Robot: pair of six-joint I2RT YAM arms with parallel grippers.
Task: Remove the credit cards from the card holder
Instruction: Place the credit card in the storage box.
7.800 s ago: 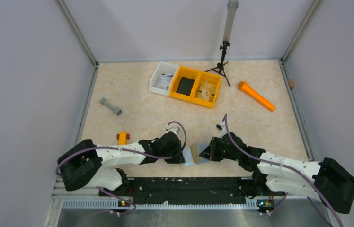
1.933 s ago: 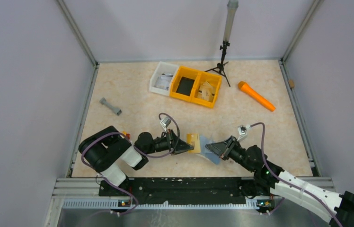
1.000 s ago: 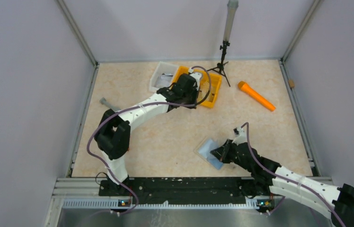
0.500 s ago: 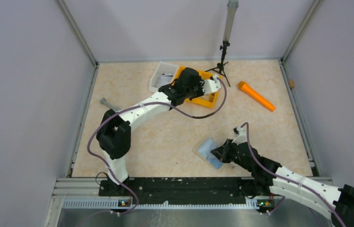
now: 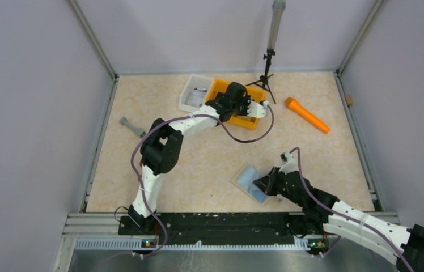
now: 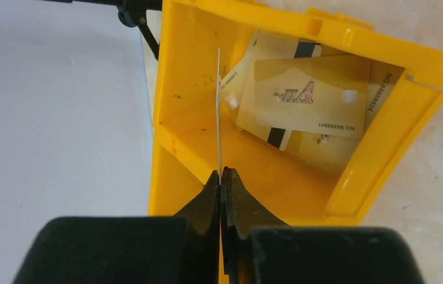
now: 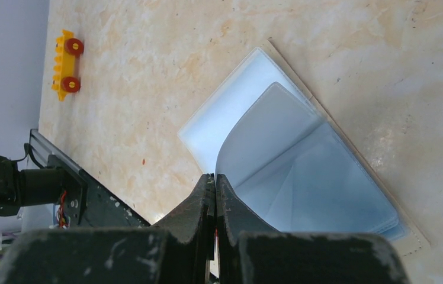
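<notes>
Left wrist: my left gripper (image 6: 221, 173) pinches one card (image 6: 218, 106), several loose cards (image 6: 308, 97) showing at 2 o'clock in one yellow bin (image 6: 379, 148); right gripper (image 7: 214, 176) pinches one card holder (image 7: 302, 177).

Locate the table (image 5: 198, 153), a beige marbled surface enclosed by pale walls. At its far edge, find the white bin (image 5: 187, 96); its contents cannot be made out. The yellow bin (image 5: 217, 86) stands touching the white bin's right side, and in the left wrist view you see that it is divided into compartments. Just behind the yellow bin, note the black tripod (image 5: 267, 59) carrying an upright grey pole. To the right, well apart from the bins, an orange cylinder (image 5: 307, 114) lies diagonally. A small tan block (image 5: 348, 100) sits at the right edge. Near the left edge you find a grey dumbbell-shaped part (image 5: 128, 124). The right wrist view shows a yellow toy with red wheels (image 7: 67, 64) on the table.
</notes>
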